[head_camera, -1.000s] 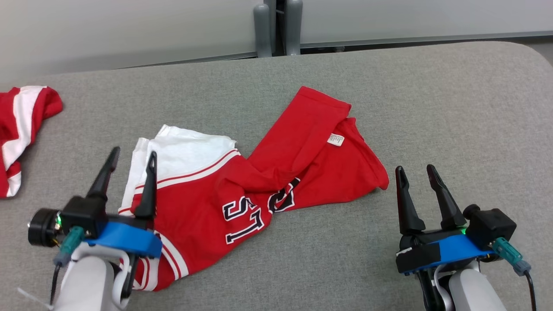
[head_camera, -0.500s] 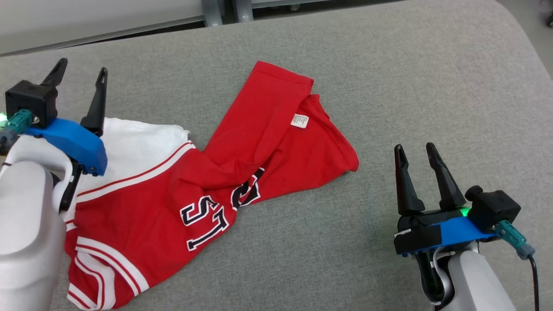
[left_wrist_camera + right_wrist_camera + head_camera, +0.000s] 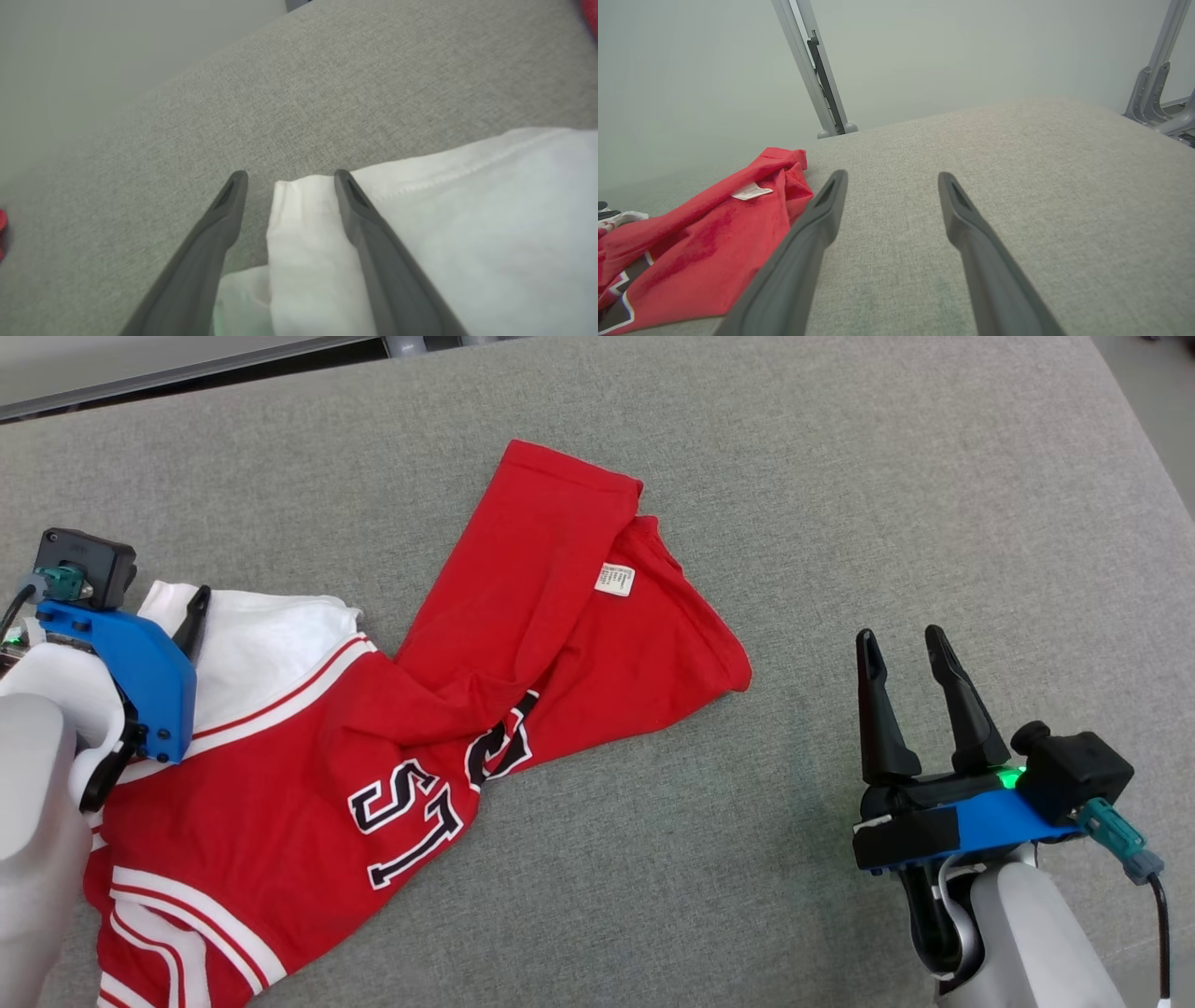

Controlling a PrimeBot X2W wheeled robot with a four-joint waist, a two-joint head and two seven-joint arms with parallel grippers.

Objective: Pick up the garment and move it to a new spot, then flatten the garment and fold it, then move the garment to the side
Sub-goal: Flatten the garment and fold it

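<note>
Right gripper (image 3: 901,637), nearest the camera at lower right: fingers spread, nothing between them, poised over the bare grey cloth surface (image 3: 840,476) and well apart from the garment's right corner. Red-and-white garment (image 3: 327,756): lies crumpled and twisted at left of centre, its white-striped hem nearest. Mid-body, dark white-edged letters read "ST" (image 3: 406,812); the letters beside them are caught in a fold and cannot be read. Left gripper (image 3: 289,176): jaws apart, straddling the corner of the garment's white section (image 3: 271,649), with one finger over the cloth; whether it touches cannot be told. Farther off, a small white label (image 3: 614,580) sits on the red panel, its print too fine to read. Since a second ago the head camera has swung, shifting the whole picture. Against the garment, the left gripper has come down to the far white corner, while the right gripper has kept its place.
</note>
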